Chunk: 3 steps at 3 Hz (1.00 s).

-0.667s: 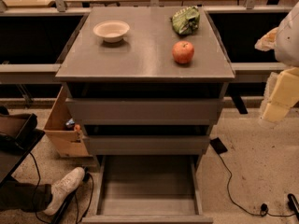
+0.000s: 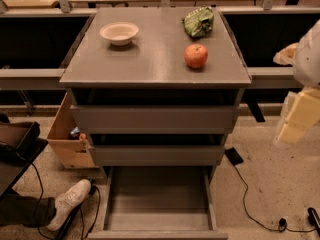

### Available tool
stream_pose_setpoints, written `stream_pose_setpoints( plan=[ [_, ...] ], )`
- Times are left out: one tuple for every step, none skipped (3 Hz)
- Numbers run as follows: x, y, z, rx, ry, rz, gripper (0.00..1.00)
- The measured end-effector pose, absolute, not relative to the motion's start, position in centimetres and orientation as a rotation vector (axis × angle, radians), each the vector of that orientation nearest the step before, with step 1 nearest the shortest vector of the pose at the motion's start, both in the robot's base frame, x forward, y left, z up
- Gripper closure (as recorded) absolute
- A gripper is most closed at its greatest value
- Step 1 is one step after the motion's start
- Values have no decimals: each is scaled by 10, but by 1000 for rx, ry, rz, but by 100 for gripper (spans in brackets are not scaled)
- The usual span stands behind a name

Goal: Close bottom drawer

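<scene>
While the slim grey bottom drawer [image 2: 158, 204] gapes open, the cream gripper [image 2: 300, 118] hangs at right
Arm cropped by the edge; grip state cannot be told

There is only one view. The camera stands in front of the bench [image 2: 150, 59], higher than its top, and it looks forward and down at a slant. It is rather near: the bench fills the middle of the view, and the open bottom drawer [image 2: 159, 199] is cut by the lower edge. The hand [image 2: 299, 119] hangs at the right edge, beside the bench and above the floor [image 2: 290, 176].
</scene>
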<state>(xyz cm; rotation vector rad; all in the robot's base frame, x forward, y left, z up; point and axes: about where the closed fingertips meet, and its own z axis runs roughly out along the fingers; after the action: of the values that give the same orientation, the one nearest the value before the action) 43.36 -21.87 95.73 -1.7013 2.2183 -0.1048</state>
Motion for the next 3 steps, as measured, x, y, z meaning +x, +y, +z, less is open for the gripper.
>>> stream_pose_setpoints(
  plan=[
    [410,-211,925,-1670,2169,-117,18],
    [388,-201,848,-1598,2193,-105,49],
    [376,-203,752,-1559,2265,-33,72]
  ],
)
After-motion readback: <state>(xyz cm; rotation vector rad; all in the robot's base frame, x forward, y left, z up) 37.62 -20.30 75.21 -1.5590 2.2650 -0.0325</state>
